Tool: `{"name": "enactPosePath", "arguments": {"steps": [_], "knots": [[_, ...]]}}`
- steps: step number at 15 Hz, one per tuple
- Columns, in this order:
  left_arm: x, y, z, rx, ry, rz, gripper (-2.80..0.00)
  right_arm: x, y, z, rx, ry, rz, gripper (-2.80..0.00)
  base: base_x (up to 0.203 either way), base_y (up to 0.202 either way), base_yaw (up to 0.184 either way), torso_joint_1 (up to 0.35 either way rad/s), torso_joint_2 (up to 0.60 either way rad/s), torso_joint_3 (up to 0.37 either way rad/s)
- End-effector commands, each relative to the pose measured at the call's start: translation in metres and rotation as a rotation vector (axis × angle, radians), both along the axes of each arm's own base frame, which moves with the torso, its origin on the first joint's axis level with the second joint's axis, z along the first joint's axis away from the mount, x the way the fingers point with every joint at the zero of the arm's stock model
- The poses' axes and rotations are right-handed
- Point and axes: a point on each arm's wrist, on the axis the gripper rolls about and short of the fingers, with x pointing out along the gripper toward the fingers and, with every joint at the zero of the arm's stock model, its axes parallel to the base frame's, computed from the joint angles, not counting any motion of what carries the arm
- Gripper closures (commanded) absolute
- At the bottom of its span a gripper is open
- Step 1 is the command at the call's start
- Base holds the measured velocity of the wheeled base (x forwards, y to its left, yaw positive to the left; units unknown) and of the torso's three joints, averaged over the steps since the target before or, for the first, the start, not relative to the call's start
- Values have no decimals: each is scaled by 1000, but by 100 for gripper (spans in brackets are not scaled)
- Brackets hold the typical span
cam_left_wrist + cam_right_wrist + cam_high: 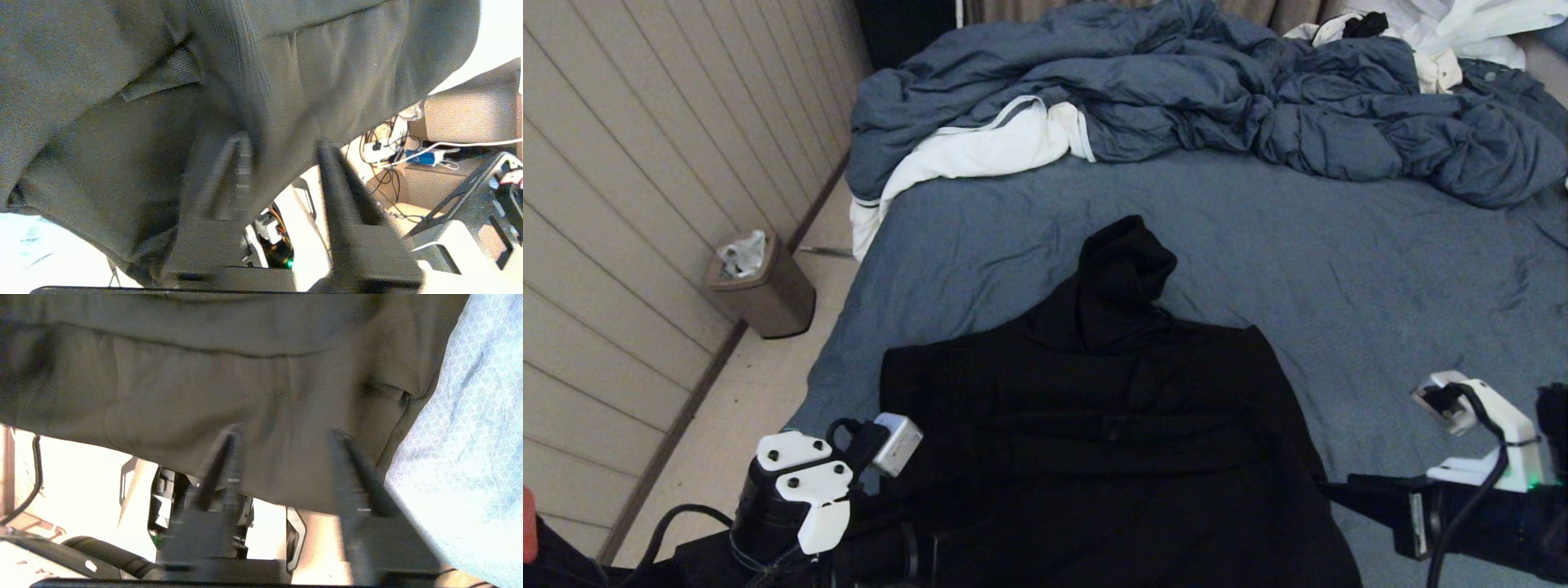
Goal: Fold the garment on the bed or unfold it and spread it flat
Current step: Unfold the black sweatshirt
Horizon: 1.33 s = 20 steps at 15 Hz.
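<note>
Both of your pincers stand parted at the near hem of the garment: the left gripper and the right gripper grasp nothing, cloth loose between the fingers. The black hoodie lies on the bed, hood away from you. It looks spread; only smoothing or folding seems left.

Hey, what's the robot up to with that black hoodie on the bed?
The black hoodie lies spread on the bed, hood pointing away from the robot, hem at the near edge. Both grippers are at that hem, left gripper and right gripper, fingers apart with cloth hanging between them, not clamped. The rumpled duvet lies at the far end.
</note>
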Motion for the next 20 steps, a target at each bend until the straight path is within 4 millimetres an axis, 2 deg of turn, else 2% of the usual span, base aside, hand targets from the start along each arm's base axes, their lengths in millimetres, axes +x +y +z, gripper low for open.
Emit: {"name": "enactPosePath", "arguments": {"steps": [1,7,10,15,18,19,20], "knots": [[-2,2,0,-3,1,2,-280,-2,0,-2,-1,3,6,-280,0,0,0,0,0,0],[-11,13,8,-59,-68,15,-280,-3,0,4,5,-24,-1,-280,0,0,0,0,0,0],[-10,22,22,-97,-136,79,-280,-1,-1,12,12,-58,-6,-280,0,0,0,0,0,0],[13,46,45,-138,-221,243,-280,7,0,26,22,-101,-5,-280,0,0,0,0,0,0],[34,43,59,-134,-213,278,-280,21,2,35,28,-118,-3,-280,0,0,0,0,0,0],[40,40,63,-122,-196,281,0,28,3,37,39,-114,-5,0,0,0,0,0,0,0],[45,37,66,-94,-163,285,0,34,6,36,49,-99,0,-114,0,0,0,0,0,0]]}}
